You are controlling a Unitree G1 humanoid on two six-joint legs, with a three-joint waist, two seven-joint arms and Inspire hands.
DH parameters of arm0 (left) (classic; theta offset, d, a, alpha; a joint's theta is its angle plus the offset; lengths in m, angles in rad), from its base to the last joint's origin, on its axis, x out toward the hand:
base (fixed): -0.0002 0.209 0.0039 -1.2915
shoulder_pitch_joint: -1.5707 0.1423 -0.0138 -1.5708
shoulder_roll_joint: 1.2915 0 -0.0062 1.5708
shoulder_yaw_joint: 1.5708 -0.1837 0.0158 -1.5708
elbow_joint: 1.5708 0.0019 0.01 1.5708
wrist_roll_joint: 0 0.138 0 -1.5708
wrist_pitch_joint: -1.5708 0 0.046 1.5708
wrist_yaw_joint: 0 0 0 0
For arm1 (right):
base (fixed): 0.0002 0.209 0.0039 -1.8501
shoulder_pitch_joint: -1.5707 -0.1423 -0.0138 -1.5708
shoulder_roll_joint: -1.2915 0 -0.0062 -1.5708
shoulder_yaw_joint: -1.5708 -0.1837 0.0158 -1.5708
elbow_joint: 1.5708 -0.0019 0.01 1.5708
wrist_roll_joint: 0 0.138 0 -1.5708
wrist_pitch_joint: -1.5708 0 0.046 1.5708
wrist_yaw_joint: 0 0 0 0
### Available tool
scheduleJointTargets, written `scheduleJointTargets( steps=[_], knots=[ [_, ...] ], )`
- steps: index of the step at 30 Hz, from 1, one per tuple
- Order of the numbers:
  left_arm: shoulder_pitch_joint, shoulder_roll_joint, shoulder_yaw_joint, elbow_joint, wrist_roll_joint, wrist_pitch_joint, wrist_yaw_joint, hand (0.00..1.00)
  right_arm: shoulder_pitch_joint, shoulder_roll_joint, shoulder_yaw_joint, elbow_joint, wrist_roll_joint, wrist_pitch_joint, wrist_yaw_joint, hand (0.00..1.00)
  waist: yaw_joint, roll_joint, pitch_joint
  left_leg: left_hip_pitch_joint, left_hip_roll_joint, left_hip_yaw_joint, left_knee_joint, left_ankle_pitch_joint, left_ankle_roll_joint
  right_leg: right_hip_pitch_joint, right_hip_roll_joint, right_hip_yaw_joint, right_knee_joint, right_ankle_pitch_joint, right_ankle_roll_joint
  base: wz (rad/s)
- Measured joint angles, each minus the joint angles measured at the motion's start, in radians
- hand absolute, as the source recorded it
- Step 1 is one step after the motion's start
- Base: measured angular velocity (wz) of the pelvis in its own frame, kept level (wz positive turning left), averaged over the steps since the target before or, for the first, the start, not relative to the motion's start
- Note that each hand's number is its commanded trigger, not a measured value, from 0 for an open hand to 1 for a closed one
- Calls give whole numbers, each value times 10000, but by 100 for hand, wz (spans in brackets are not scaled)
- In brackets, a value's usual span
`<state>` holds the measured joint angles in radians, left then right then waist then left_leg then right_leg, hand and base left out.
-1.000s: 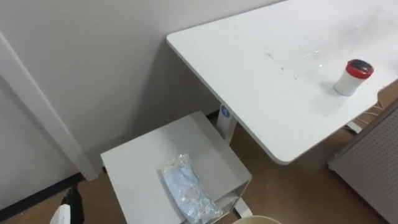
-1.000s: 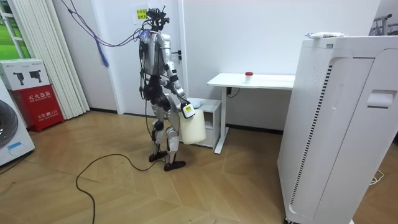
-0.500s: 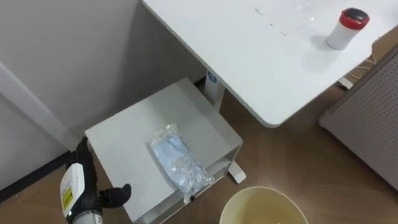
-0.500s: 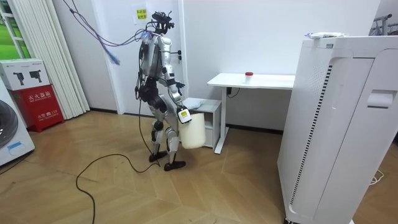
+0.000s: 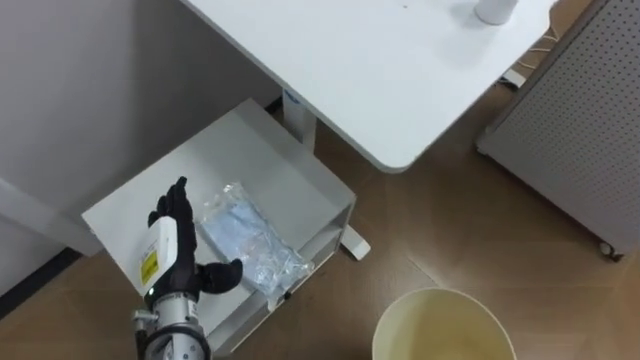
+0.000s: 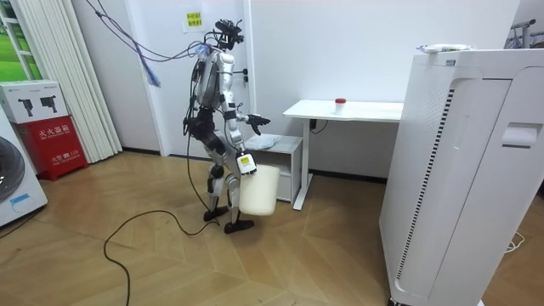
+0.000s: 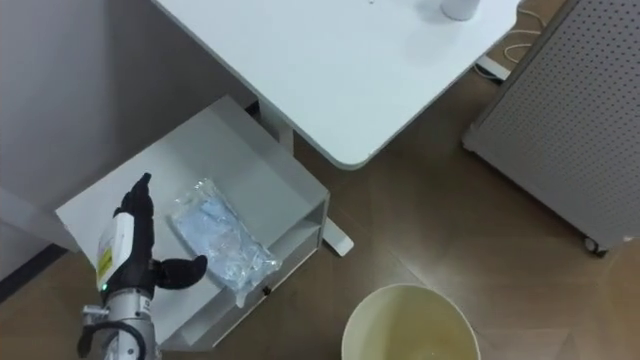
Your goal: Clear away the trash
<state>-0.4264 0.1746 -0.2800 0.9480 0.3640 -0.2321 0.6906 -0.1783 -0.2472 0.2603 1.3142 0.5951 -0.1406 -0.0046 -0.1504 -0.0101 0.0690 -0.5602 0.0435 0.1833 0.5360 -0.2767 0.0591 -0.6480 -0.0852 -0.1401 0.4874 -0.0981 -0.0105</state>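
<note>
A clear plastic packet [image 5: 248,243] with pale blue contents lies flat on top of a low white cabinet [image 5: 240,150]. My left hand [image 5: 173,256] hovers over the cabinet's near left part, just left of the packet. Its fingers are straight and its thumb points at the packet's edge, holding nothing. A cream round bin [image 5: 445,325] hangs open-topped at the lower right. In the room view the bin [image 6: 257,189] hangs off the floor from my right hand [image 6: 245,162] at its rim, while my left hand [image 6: 259,121] stretches toward the cabinet [image 6: 285,146].
A white desk [image 5: 350,70] stands over the cabinet's far side, with a small white container [image 5: 494,10] on it. A grey perforated panel [image 5: 570,120] stands at the right on the wooden floor. A tall white appliance [image 6: 459,170] fills the room view's right.
My left hand has moved forward over the cabinet, beside the packet. The eye view has tipped down and forward, bringing the bin further into view. The body leans toward the cabinet.
</note>
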Motion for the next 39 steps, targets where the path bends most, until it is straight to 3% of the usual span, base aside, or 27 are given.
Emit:
scheduleJointTargets(
  steps=[4, 7, 13, 23, 25, 26, 27, 32, 35, 39],
  knots=[
    [-327, -118, -210, 593, 1, -4, -56, 0, -15, 13, 30, -263, 2, -3, -47, 100, -386, 29, 41, -257, 87, 51, 300, -102, 24, -201, 32, 11, 125, 13, -19, -9],
    [-438, -102, -392, 962, -10, -2, -87, 0, -25, 61, 31, -337, 30, -13, -76, 100, -436, 53, 75, -486, 217, 55, 610, -250, -25, -374, 183, 101, 184, 30, -45, -15],
    [-835, -99, -602, 1557, -38, 3, -431, 0, -84, 72, 138, -620, 366, -36, -244, 100, -517, 78, 97, -1090, 325, 66, 1029, -316, -16, -937, 183, 104, 512, -6, -93, 0],
    [-870, -71, -577, 2538, -599, 211, -1505, 0, -117, 99, 315, -755, 367, -106, -276, 100, -670, 48, 110, -1241, 322, 105, 1044, -318, -14, -1129, 171, 175, 565, -17, -106, 0],
    [-872, 17, -579, 2789, -578, 330, -1638, 0, -118, 124, 315, -795, 416, -99, -273, 100, -662, -45, 137, -1287, 317, 146, 1050, -318, -15, -1235, 135, 249, 656, -55, -107, 0],
    [-872, 40, -580, 2814, -559, 327, -1638, 58, -117, 129, 315, -833, 426, -92, -280, 100, -666, -58, 146, -1308, 316, 143, 1058, -318, -16, -1256, 127, 246, 675, -69, -113, 0],
    [-885, 70, -580, 2821, -551, 341, -1634, 100, -119, 131, 315, -869, 448, -63, -288, 100, -661, -64, 146, -1349, 316, 115, 1068, -319, -17, -1278, 139, 245, 671, -71, -116, 4],
    [-931, 202, -590, 2862, -546, 371, -1691, 100, -172, 139, 318, -892, 447, 127, -374, 100, -642, -105, 122, -1328, 310, 99, 1063, -317, -30, -1263, 166, 245, 683, -77, -122, 1],
    [-1051, 465, -589, 2884, -555, 480, -1632, 100, -173, 157, 343, -965, 448, 343, -477, 100, -636, -143, 97, -1244, 308, 101, 1058, -310, -35, -1180, 162, 245, 670, -75, -123, 0],
    [-1180, 599, -579, 2982, -599, 953, -1640, 100, -170, 168, 345, -977, 446, 586, -479, 100, -656, -192, 72, -991, 319, 127, 998, -309, -38, -940, 166, 249, 615, -62, -121, -2]
  ],
)
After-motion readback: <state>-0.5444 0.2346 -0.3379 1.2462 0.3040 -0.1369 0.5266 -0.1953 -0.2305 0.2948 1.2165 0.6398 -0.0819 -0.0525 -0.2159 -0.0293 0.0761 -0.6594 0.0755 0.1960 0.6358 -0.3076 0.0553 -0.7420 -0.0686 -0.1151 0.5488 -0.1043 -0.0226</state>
